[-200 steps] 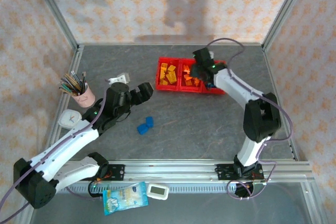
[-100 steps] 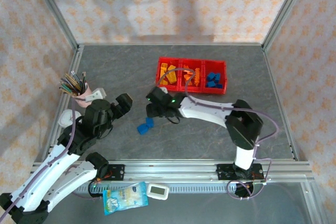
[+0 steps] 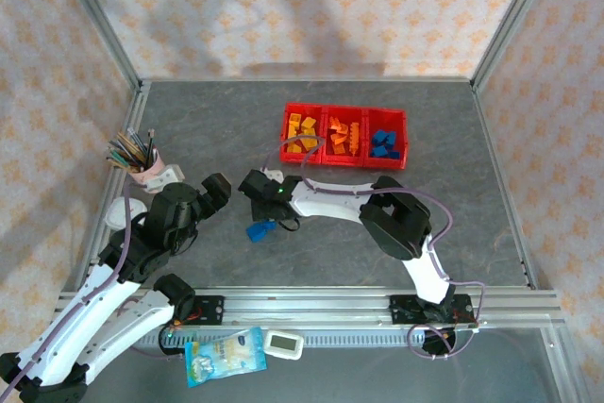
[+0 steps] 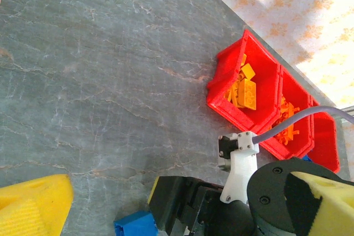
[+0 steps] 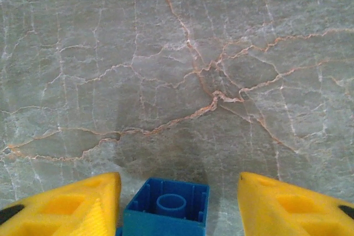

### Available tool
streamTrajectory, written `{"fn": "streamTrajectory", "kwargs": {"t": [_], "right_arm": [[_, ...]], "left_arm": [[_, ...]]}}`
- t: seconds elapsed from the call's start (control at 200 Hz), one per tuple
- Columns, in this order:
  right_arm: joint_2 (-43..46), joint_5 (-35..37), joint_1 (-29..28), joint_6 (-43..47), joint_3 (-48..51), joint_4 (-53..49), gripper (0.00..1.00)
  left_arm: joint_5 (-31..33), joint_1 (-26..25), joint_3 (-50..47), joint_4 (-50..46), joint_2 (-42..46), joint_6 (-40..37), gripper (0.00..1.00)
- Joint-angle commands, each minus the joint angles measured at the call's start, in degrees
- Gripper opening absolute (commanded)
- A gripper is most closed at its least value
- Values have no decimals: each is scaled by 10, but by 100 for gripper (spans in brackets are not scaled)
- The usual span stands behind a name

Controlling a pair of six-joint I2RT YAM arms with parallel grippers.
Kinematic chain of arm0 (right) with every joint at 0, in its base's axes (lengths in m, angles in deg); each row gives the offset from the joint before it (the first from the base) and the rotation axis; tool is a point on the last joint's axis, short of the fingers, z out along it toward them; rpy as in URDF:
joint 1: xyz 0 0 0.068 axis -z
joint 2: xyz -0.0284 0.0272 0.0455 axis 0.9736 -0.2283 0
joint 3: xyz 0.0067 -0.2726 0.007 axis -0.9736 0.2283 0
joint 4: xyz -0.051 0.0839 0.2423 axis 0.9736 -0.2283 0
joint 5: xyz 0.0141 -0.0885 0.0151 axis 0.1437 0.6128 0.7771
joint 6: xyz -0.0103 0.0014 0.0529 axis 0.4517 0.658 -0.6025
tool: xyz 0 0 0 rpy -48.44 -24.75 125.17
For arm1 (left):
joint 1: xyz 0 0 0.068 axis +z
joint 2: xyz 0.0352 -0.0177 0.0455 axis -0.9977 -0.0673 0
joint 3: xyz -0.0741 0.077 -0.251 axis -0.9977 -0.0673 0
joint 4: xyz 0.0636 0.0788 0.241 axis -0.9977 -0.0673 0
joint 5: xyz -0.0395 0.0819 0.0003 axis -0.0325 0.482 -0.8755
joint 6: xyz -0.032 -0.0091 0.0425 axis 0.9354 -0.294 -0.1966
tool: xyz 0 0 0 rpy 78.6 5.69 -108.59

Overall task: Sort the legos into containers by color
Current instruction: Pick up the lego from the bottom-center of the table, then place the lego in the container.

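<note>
The right gripper (image 5: 178, 187) stands partly spread over a blue brick (image 5: 166, 205) lying hollow side up on the grey marbled table (image 5: 182, 70). In the right wrist view its yellow fingers (image 5: 61, 205) flank the brick. The left one sits just beside the brick's edge, and whether it touches cannot be told. The right one stands clear, with bare table showing in the gap. The brick rests on the table and is not pinched.

From above, the right arm (image 3: 330, 200) rises from its base at the near edge and folds at the elbow. Its white forearm then runs low and leftward across the table to the middle. The wrist tips down over the brick (image 3: 260, 230).

The left gripper (image 3: 209, 193) hangs near the pink cup (image 3: 149, 172) of pencils, pointing toward the table's middle. Its yellow pads (image 4: 33, 205) are wide apart and hold nothing. Its arm climbs from the near left corner.

The red tray (image 3: 345, 164) lies further back, well apart from the brick. Its left bin holds yellow pieces (image 3: 302, 131), the middle bin orange pieces (image 3: 343, 134), and the right bin blue pieces (image 3: 382, 143).
</note>
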Motion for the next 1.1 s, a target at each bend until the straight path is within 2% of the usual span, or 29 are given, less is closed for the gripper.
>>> {"fn": "streamTrajectory", "kwargs": {"t": [0.0, 0.12, 0.305, 0.42, 0.531, 0.666, 0.846, 0.996, 1.096], "right_arm": [[-15, 7, 0, -5, -5, -14, 53], [-12, 15, -1, -2, -4, -18, 47], [14, 39, -1, -1, 0, -29, 28], [56, 59, 7, -1, 15, -33, 25], [123, 72, 40, 3, 49, -33, 24], [214, 92, 120, 26, 102, -31, 25], [266, 114, 295, 88, 122, -29, 25], [223, 104, 409, 143, 92, 11, 27], [157, 105, 445, 171, 34, 10, 27]], "left_arm": [[6, 3, -3, -5, -4, 4, 99], [1, 3, -3, -1, -7, 3, 99], [-6, 3, 2, 7, -13, 3, 99], [-23, 3, 7, 22, -26, -7, 99], [-50, 3, 15, 48, -48, -24, 99], [-93, 3, 17, 115, -85, -46, 99], [-167, 3, 36, 240, -183, -74, 99], [-210, 3, 58, 323, -275, -86, 99], [-222, 3, 76, 353, -321, -93, 99]]}}
